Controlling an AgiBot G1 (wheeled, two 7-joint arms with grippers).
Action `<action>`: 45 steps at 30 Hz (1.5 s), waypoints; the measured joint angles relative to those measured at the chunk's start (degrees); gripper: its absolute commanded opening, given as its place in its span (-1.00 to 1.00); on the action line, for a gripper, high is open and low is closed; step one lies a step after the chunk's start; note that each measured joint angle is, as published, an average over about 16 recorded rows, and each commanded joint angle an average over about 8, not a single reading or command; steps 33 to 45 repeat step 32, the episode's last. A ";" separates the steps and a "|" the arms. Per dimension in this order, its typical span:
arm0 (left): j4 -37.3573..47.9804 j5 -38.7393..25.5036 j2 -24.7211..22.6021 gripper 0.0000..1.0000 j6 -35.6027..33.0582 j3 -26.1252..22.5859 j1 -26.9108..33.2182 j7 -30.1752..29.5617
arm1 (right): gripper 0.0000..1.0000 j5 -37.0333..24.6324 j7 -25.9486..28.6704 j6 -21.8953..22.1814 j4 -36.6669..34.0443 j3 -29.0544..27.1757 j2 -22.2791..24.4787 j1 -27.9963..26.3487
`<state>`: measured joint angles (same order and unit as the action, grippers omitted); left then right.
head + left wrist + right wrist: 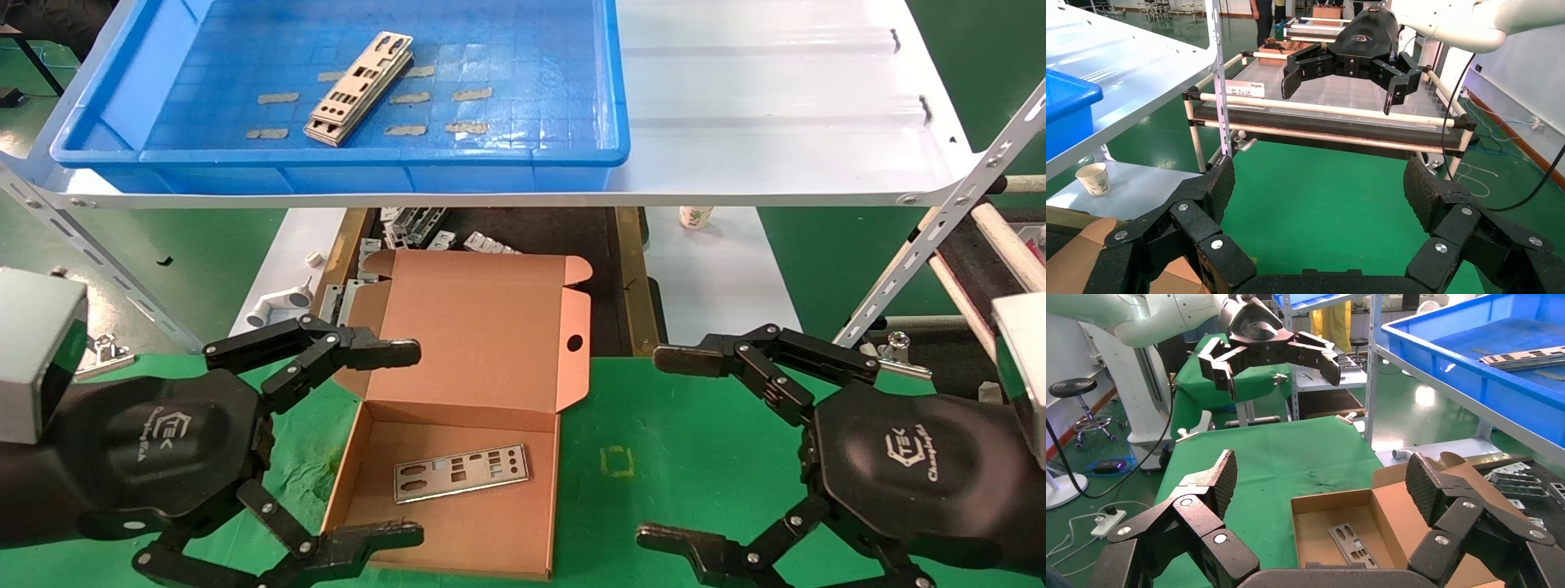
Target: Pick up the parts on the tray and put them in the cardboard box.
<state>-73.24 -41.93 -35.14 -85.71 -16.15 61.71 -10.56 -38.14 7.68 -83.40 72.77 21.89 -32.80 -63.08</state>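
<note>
Both grippers, left (413, 441) and right (654, 445), hover released. Stacked plates (359, 87) in the tray (368, 175) may lift together; grip one.

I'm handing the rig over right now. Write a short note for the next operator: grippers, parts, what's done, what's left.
Left gripper: jaws open, empty, low at the left edge of the cardboard box.
Right gripper: jaws open, empty, over the green mat right of the box.
Done: one plate lies flat on the box floor; lid is open.
Left: a stack of plates sits in the blue tray on the upper shelf; exact count unclear. Move them into the box.
</note>
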 measured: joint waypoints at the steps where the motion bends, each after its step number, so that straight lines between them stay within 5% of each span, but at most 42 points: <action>1: 0.00 0.00 0.00 1.00 0.00 0.00 0.00 0.00 | 1.00 0.00 0.00 0.00 0.00 0.00 0.00 0.00; 45: 0.00 0.00 0.00 1.00 0.00 0.00 0.00 0.00 | 1.00 0.00 0.00 0.00 0.00 0.00 0.00 0.00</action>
